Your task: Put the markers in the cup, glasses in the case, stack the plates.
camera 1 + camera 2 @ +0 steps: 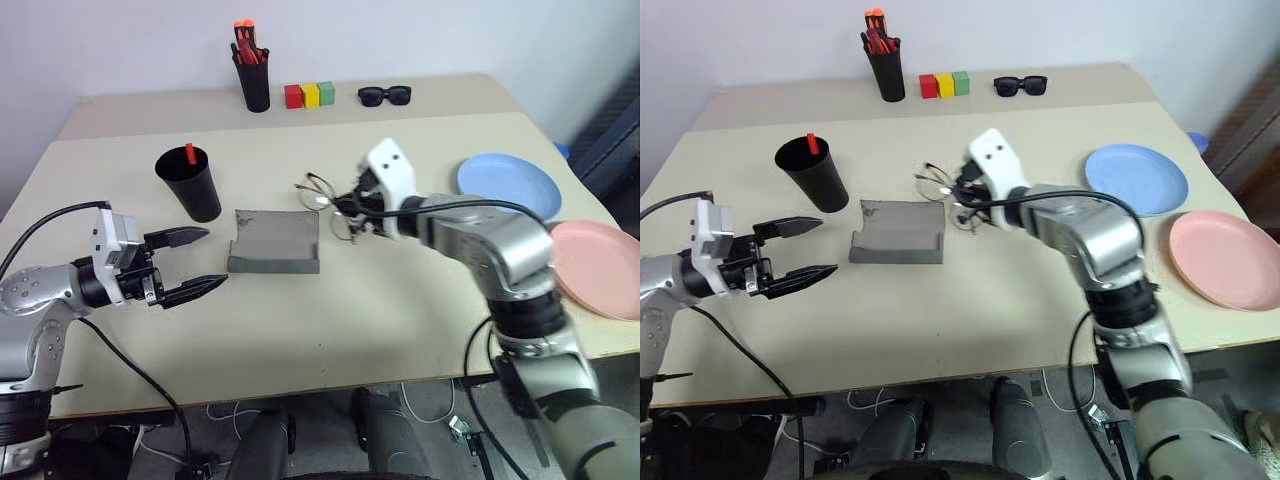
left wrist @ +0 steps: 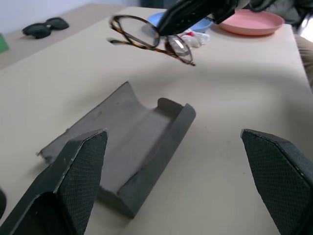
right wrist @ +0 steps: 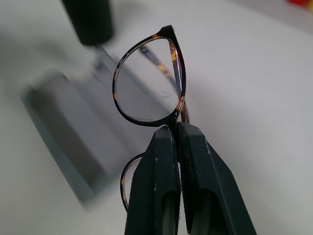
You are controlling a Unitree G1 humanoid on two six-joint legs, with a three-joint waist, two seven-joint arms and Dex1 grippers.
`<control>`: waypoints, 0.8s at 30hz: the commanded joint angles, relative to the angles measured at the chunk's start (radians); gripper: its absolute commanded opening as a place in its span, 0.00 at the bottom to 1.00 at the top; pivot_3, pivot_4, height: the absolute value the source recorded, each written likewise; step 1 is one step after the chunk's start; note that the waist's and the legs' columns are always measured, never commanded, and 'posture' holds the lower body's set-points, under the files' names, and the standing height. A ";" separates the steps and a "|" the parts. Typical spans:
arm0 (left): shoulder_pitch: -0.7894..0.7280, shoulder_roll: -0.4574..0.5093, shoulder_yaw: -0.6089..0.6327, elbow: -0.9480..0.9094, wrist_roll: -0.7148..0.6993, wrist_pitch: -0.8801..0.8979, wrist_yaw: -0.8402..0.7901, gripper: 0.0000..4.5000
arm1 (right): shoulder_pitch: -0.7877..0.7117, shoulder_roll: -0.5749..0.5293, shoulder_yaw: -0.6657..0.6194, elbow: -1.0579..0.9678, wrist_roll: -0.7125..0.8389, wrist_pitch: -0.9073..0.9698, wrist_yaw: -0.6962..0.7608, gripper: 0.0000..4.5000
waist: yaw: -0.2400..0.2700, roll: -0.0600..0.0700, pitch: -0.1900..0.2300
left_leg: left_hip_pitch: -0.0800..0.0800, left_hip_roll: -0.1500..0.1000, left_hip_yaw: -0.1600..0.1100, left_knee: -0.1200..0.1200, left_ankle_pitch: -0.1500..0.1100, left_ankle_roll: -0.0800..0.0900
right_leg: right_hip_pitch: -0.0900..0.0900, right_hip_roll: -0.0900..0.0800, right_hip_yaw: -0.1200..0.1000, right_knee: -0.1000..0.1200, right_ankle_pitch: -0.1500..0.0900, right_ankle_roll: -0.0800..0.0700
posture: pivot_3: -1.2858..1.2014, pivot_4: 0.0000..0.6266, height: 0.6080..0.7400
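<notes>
Marker (image 1: 189,153) in cup (image 1: 192,186)

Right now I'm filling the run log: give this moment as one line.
right gripper: shut on eyeglasses, lifted beside grey case | case: open | left gripper: open, empty | plates: unstacked

2 round plastic plates: light blue (image 1: 508,183), salmon pink (image 1: 598,266). 1 grey felt case (image 1: 275,242). 2 black tapered cups (image 1: 189,182). 3 coloured blocks (image 1: 309,95). 1 black sunglasses (image 1: 385,95).
</notes>
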 commanded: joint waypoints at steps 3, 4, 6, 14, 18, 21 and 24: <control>0.032 0.012 0.042 -0.077 -0.024 0.002 0.026 1.00 | -0.062 0.105 0.025 0.098 -0.034 -0.130 0.035 0.01 | -0.002 0.000 0.000 | 0.000 0.000 0.000 -0.001 0.000 0.000 | 0.000 0.000 0.000 0.000 0.000 0.000 | 0.52 0.24 1.00; 0.041 0.010 0.045 -0.090 -0.027 0.005 0.031 1.00 | -0.062 0.117 0.044 0.124 -0.051 -0.162 0.044 0.01 | -0.002 0.000 0.000 | 0.000 0.000 0.000 -0.001 0.000 0.000 | 0.000 0.000 0.000 0.000 0.000 0.000 | 0.52 0.24 1.00; 0.056 0.007 0.049 -0.109 -0.032 0.009 0.040 1.00 | -0.057 0.139 0.076 0.166 -0.084 -0.228 0.065 0.01 | -0.003 0.000 0.000 | 0.001 0.000 0.000 -0.001 0.000 0.000 | 0.000 0.000 0.000 0.000 0.000 0.000 | 0.52 0.24 1.00; 0.095 0.011 0.054 -0.137 -0.039 0.002 0.058 1.00 | -0.006 0.197 0.145 0.298 -0.189 -0.410 0.115 0.01 | -0.004 0.001 0.000 | 0.001 0.000 0.000 -0.002 0.000 0.000 | -0.001 0.000 0.000 0.001 0.000 0.000 | 0.52 0.24 1.00; 0.086 0.014 0.047 -0.131 -0.039 0.001 0.058 1.00 | 0.024 0.177 0.183 0.311 -0.242 -0.437 0.151 0.01 | -0.003 0.001 0.000 | 0.001 0.000 0.000 -0.002 0.000 0.000 | -0.001 0.000 0.000 0.001 0.000 0.000 | 0.52 0.24 1.00; 0.075 0.013 0.038 -0.124 -0.033 -0.002 0.059 1.00 | 0.036 0.175 0.197 0.307 -0.265 -0.434 0.171 0.01 | -0.005 0.001 0.000 | 0.001 0.000 0.000 -0.002 0.000 0.000 | -0.001 0.000 0.000 0.001 0.000 0.000 | 0.52 0.24 1.00; 0.062 0.013 0.031 -0.120 -0.030 -0.003 0.058 1.00 | 0.045 0.155 0.214 0.289 -0.289 -0.422 0.198 0.01 | -0.005 0.001 0.000 | 0.001 0.000 0.000 -0.002 0.000 0.000 | -0.001 0.001 0.000 0.002 0.000 0.000 | 0.52 0.24 1.00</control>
